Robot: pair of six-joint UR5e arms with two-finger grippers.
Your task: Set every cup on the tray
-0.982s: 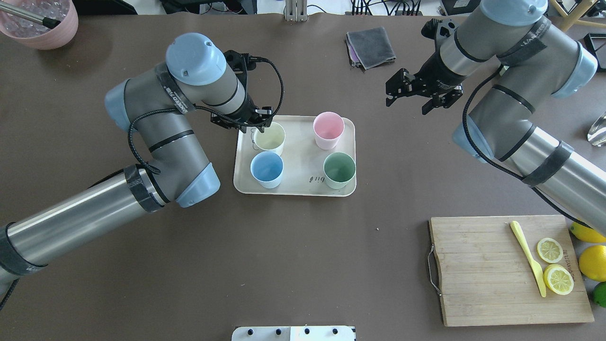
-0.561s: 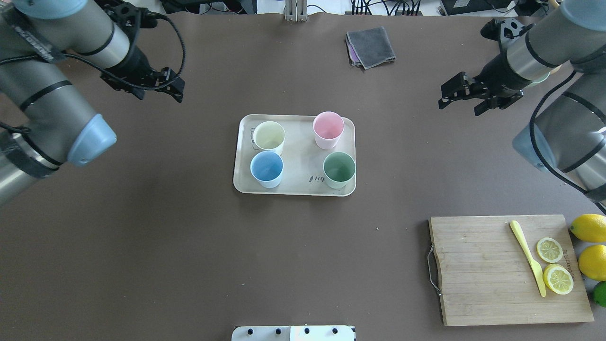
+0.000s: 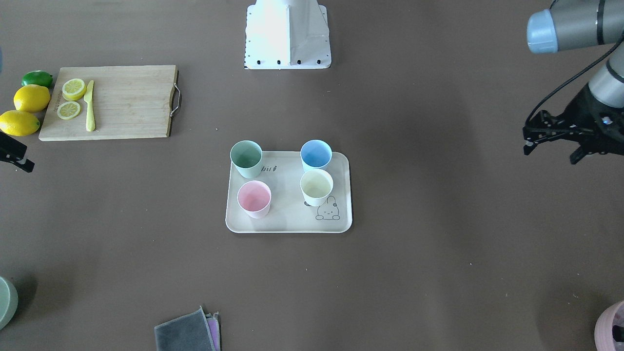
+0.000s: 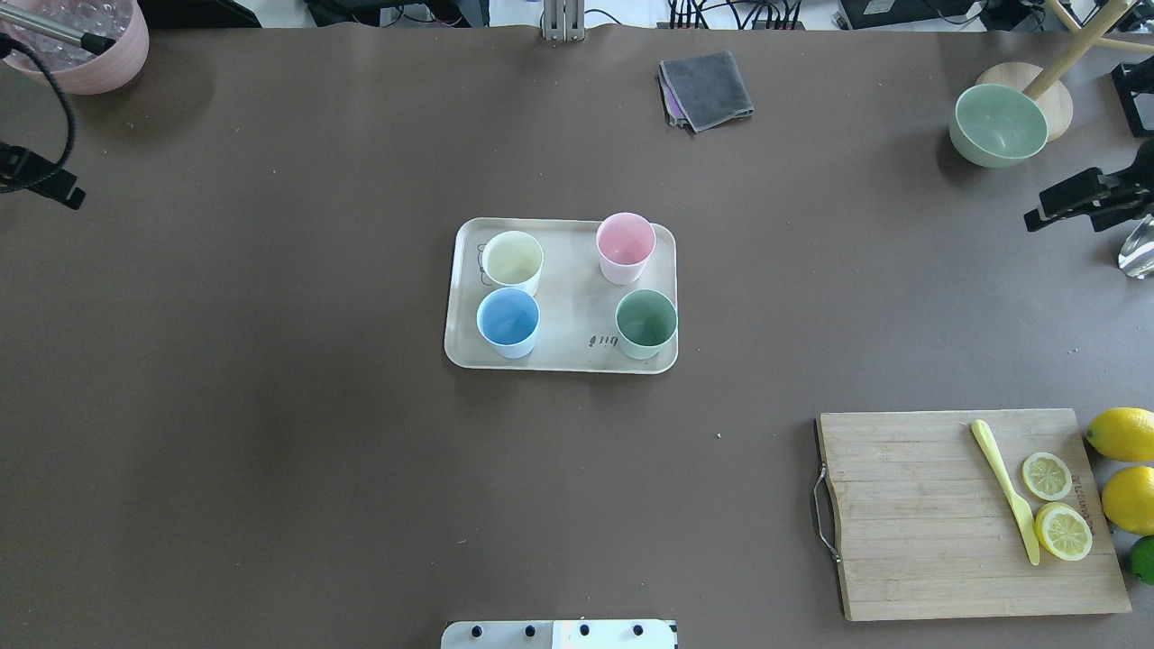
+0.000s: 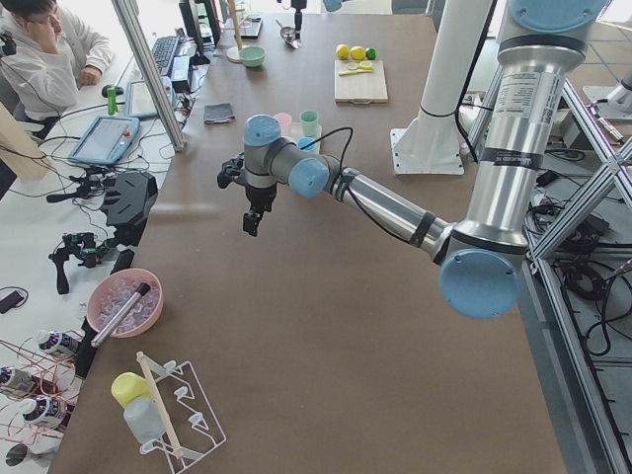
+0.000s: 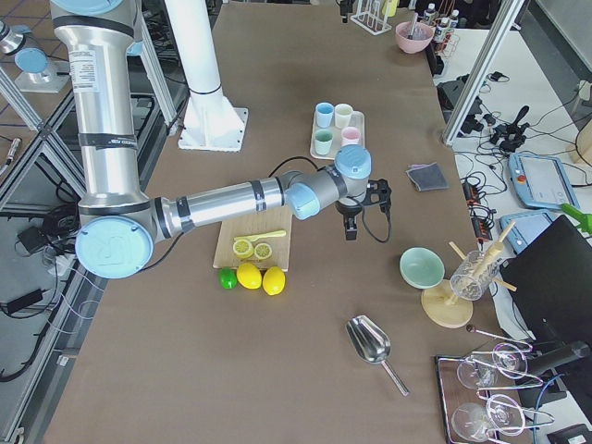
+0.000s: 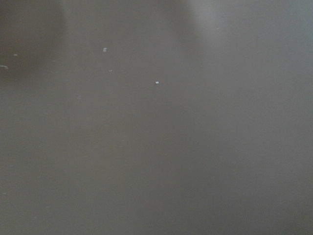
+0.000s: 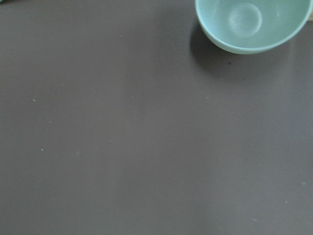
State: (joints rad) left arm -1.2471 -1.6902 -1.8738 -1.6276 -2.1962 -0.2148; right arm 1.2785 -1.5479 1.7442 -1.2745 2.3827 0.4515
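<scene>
The beige tray point(image 4: 577, 311) lies mid-table, also in the front-facing view point(image 3: 287, 214). On it stand several cups: yellow point(image 4: 512, 260), pink point(image 4: 625, 245), blue point(image 4: 508, 320) and green point(image 4: 645, 323). All are upright and apart from one another. My left gripper point(image 3: 551, 151) is open and empty, far off the tray toward the table's left end; only its tip shows overhead point(image 4: 41, 180). My right gripper point(image 4: 1077, 205) is open and empty at the table's right edge, near a green bowl. Both wrist views show only bare table, the right one also the bowl.
A wooden cutting board point(image 4: 911, 514) with lemon slices and a yellow knife point(image 4: 1005, 491) lies front right, with lemons point(image 4: 1122, 433) beside it. A green bowl point(image 4: 999, 124) stands back right, a grey cloth point(image 4: 706, 88) back centre, a pink bowl point(image 4: 86, 45) back left.
My left gripper has left the yellow cup on the tray and swung away to the far left. My right gripper has drawn back to the right edge. The cups have not moved.
</scene>
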